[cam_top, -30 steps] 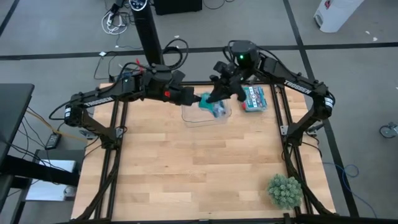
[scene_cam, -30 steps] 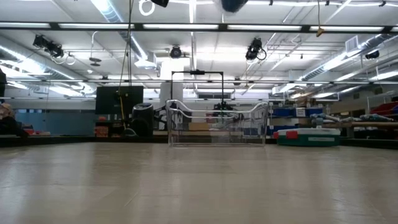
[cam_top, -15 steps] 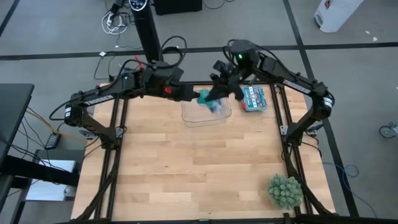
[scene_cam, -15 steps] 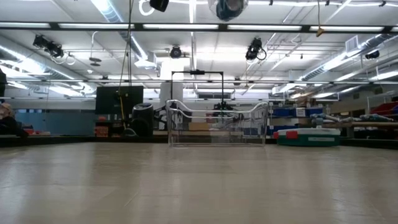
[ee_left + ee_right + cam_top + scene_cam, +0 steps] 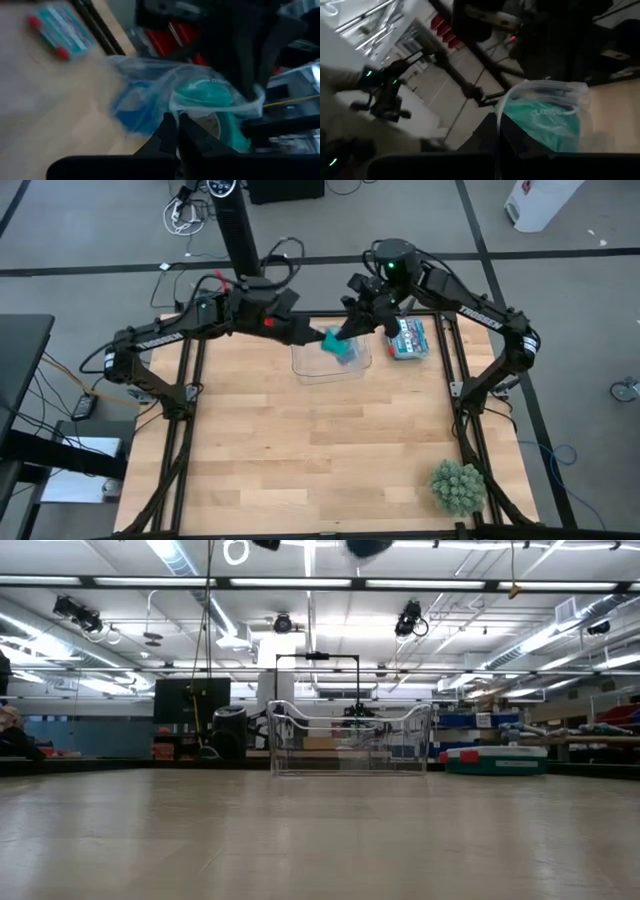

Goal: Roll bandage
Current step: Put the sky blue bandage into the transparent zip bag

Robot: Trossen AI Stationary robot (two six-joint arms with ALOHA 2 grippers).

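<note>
At the far left of your high view a black side desk [image 5: 25,345] sits beside the frame, with cables trailing on the grey floor [image 5: 90,240] next to it. The left arm reaches in from there along the far edge of the pale wooden plank counter [image 5: 300,440], and its left gripper [image 5: 312,339] has its fingers closed on one edge of a clear crinkled plastic bag [image 5: 200,95], held in the air above the clear rectangular plastic bin [image 5: 331,364] that stands near the counter's far edge. Inside that bag you can see the teal-green coiled fabric bandage [image 5: 207,97], and beside it a blue roll [image 5: 132,112] of similar size. The right gripper [image 5: 347,332] meets the bag from the other side, its fingers closed on the plastic too, so the bag hangs between both arms. Just right of the bin lies a flat teal packet with red end caps [image 5: 409,338]. Farther right, at the near corner of the counter, stands a small round green spiky plant [image 5: 458,486]. From the low view the bin [image 5: 348,738] stands on the counter with the teal packet just to its right, with a workshop room behind it under long ceiling strip lights [image 5: 300,582], shelving and dark equipment along the back wall.
</note>
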